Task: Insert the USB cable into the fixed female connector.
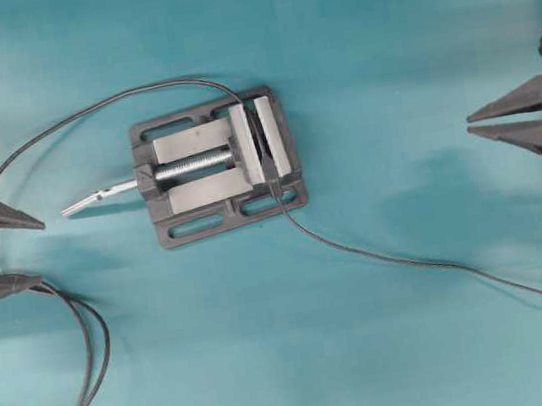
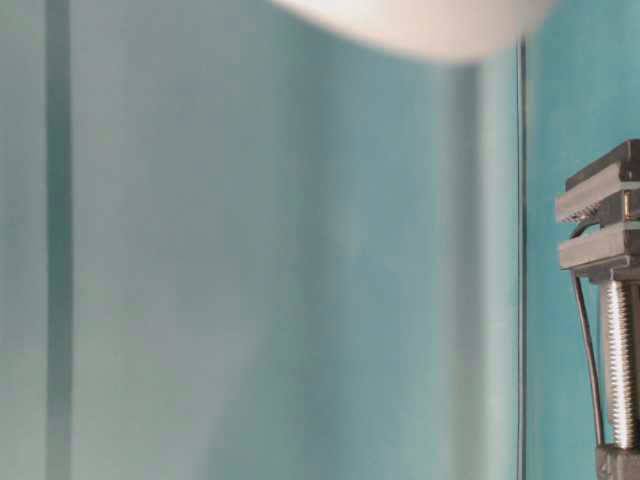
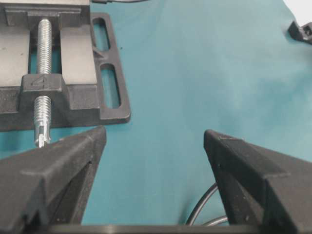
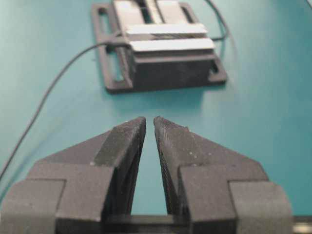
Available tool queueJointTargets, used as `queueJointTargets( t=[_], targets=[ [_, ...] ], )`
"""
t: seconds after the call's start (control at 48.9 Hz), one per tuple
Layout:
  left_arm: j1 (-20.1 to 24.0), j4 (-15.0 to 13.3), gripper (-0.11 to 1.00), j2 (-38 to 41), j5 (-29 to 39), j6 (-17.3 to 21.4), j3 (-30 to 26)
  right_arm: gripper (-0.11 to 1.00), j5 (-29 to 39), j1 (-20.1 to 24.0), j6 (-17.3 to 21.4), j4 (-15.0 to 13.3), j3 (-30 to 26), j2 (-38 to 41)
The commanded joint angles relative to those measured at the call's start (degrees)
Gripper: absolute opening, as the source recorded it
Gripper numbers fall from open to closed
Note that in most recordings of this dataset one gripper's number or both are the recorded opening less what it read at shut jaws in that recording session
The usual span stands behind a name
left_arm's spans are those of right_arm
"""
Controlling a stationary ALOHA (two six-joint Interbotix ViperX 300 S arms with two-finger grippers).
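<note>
On teal cloth, USB cable (image 1: 400, 260) well apart from right gripper (image 1: 469, 125)

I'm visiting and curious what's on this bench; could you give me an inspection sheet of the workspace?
Surface: teal cloth, flat.
Job's things: fixed female connector clamped in vise; USB cable, thin cord trailing from vise to right edge, plug not made out.
Clutter: nothing seen.
Grippers: left gripper wide open, empty; right gripper nearly closed, empty.
Cables: double-stranded cord looping lower left.
Surroundings: blurred white shape, unidentifiable.
</note>
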Motion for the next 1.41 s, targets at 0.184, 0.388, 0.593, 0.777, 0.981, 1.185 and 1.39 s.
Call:
queueJointTargets(
  t=[0.184,0.388,0.593,0.777,0.981,1.185,1.39],
  targets=[
    [0.0,0.2,0.95,0.4,-0.4,-0.6,-0.7,0.26,0.1,-0.1,1.1,-1.6,0.4,0.3],
    [0.0,0.2,0.95,0.4,-0.5,-0.6,-0.7,0.26,4.5,-0.1,1.1,-1.6,-0.4,0.2],
    [0.0,0.2,0.95,0.4,-0.4,-0.6,-0.7,0.26,12.4,-0.1,1.1,-1.6,-0.7,0.2],
    [0.0,0.2,0.95,0.4,-0.5,-0.6,-0.7,0.26,15.5,-0.1,0.6,-1.6,-1.9,0.3],
    [0.0,0.3,0.95,0.4,-0.5,-0.6,-0.7,0.26,13.9,-0.1,-1.0,-2.2,-1.2,0.2],
    [0.0,0.2,0.95,0.4,-0.5,-0.6,-0.7,0.26,14.2,-0.1,-1.8,-2.3,-0.6,0.3],
    [0.0,0.2,0.95,0.4,-0.4,-0.6,-0.7,0.26,17.5,-0.1,-2.1,-2.3,-0.6,0.3]
  ],
)
